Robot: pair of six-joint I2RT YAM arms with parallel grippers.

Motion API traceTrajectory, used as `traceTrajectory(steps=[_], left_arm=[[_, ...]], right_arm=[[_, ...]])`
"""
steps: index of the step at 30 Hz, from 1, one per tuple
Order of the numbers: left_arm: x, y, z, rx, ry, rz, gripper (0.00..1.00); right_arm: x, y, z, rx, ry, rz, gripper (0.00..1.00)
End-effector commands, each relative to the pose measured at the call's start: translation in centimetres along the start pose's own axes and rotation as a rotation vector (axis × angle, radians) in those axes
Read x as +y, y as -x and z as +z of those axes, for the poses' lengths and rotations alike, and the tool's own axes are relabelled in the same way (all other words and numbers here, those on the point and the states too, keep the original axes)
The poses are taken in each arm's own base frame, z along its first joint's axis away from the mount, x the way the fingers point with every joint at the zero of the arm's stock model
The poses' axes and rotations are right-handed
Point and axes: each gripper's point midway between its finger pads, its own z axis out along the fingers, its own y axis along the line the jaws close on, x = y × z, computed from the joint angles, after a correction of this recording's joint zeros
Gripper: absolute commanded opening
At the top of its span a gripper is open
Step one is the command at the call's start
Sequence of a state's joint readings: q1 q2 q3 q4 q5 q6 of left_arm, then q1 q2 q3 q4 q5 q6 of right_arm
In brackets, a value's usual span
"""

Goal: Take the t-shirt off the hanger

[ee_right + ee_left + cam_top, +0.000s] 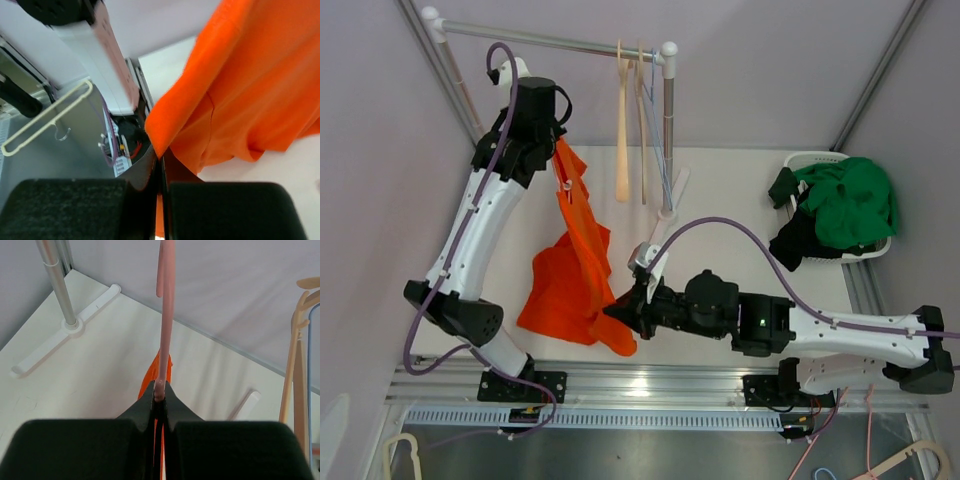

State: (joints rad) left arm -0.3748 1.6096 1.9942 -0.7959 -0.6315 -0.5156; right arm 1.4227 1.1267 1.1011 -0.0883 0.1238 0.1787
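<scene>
An orange t-shirt (575, 270) hangs from a pink hanger (165, 315) and droops onto the table. My left gripper (552, 150) is shut on the hanger's neck (160, 387) and holds it up off the rail. My right gripper (618, 311) is shut on a fold of the t-shirt at the near side. In the right wrist view the orange cloth (250, 85) fills the upper right.
A clothes rail (550, 42) with two empty wooden hangers (622, 120) stands at the back. A white basket (835, 205) with green and black clothes is at the right. The rail's foot (70, 327) lies on the table. A spare cream hanger (45, 117) lies below the table edge.
</scene>
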Motion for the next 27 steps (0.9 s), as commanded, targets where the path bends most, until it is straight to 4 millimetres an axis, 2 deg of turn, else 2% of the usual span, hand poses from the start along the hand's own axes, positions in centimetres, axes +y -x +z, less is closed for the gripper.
traceTrajectory(steps=[1, 2, 3, 5, 9, 11, 12, 13, 14, 15, 16, 17, 18, 19, 20, 21, 23, 24, 25, 26, 27], left_arm=[[-0.7, 5.2, -1.7, -0.112, -0.058, -0.08, 0.01], [-0.7, 5.9, -2.0, -0.126, -0.058, -0.08, 0.01], [-0.4, 7.0, -2.7, -0.147, -0.052, -0.085, 0.01], [0.0, 7.4, -3.1, -0.146, -0.042, -0.071, 0.01], [0.6, 6.9, -2.9, -0.139, -0.018, -0.047, 0.01], [0.6, 6.4, -3.8, -0.106, -0.043, -0.056, 0.01], [0.6, 5.6, -4.1, -0.077, -0.061, -0.051, 0.01], [-0.3, 5.1, -4.9, -0.044, -0.135, -0.057, 0.01], [0.1, 5.1, -6.6, -0.039, -0.176, -0.073, 0.01], [0.0, 3.9, -7.1, -0.007, -0.21, -0.081, 0.01], [-0.2, 2.0, -7.5, 0.039, -0.249, -0.072, 0.01], [-1.3, 1.4, -9.1, 0.069, -0.353, -0.082, 0.01], [-0.9, 2.3, -11.8, 0.038, -0.415, -0.106, 0.01], [-1.2, -0.4, -12.2, 0.091, -0.432, -0.082, 0.01], [-1.0, -0.7, -13.1, 0.087, -0.444, -0.078, 0.01], [-0.2, -0.2, -15.0, 0.066, -0.471, -0.087, 0.0], [0.8, -2.7, -16.0, 0.116, -0.484, -0.058, 0.01], [1.1, -4.2, -16.5, 0.154, -0.512, -0.043, 0.01], [2.4, -3.6, -18.3, 0.124, -0.545, -0.062, 0.01], [3.2, -5.1, -18.5, 0.148, -0.544, -0.046, 0.01], [3.9, -4.9, -19.3, 0.133, -0.558, -0.044, 0.01]], right_arm=[[-0.6, -5.1, 0.6, 0.118, -0.049, 0.07, 0.0], [-0.5, -5.6, 0.9, 0.121, -0.049, 0.091, 0.0], [-0.8, -6.9, 1.5, 0.151, -0.06, 0.094, 0.0], [-0.8, -7.8, 2.0, 0.17, -0.061, 0.106, 0.0], [-0.8, -8.2, 2.4, 0.174, -0.058, 0.102, 0.0], [-1.6, -8.1, 2.4, 0.168, -0.084, 0.095, 0.0], [-2.1, -7.9, 2.5, 0.163, -0.098, 0.088, 0.0], [-3.3, -7.6, 2.6, 0.15, -0.127, 0.091, 0.0], [-3.9, -7.1, 2.9, 0.134, -0.139, 0.092, 0.0], [-4.6, -6.6, 3.0, 0.121, -0.152, 0.091, 0.0], [-6.1, -5.5, 3.4, 0.098, -0.189, 0.098, 0.0], [-6.9, -5.0, 3.5, 0.091, -0.211, 0.097, 0.0], [-7.8, -4.4, 3.6, 0.08, -0.231, 0.097, 0.0], [-8.6, -3.8, 3.5, 0.069, -0.251, 0.096, 0.0], [-10.3, -2.8, 3.2, 0.042, -0.298, 0.109, 0.0], [-11.0, -2.4, 2.9, 0.03, -0.315, 0.116, 0.0], [-12.6, -2.0, 2.2, 0.006, -0.369, 0.126, 0.0], [-13.0, -2.4, 2.0, 0.015, -0.383, 0.125, 0.0], [-13.4, -2.9, 1.7, 0.033, -0.398, 0.122, 0.0], [-13.9, -3.0, 1.4, 0.04, -0.427, 0.121, 0.0], [-14.1, -3.1, 1.1, 0.047, -0.443, 0.119, 0.0]])
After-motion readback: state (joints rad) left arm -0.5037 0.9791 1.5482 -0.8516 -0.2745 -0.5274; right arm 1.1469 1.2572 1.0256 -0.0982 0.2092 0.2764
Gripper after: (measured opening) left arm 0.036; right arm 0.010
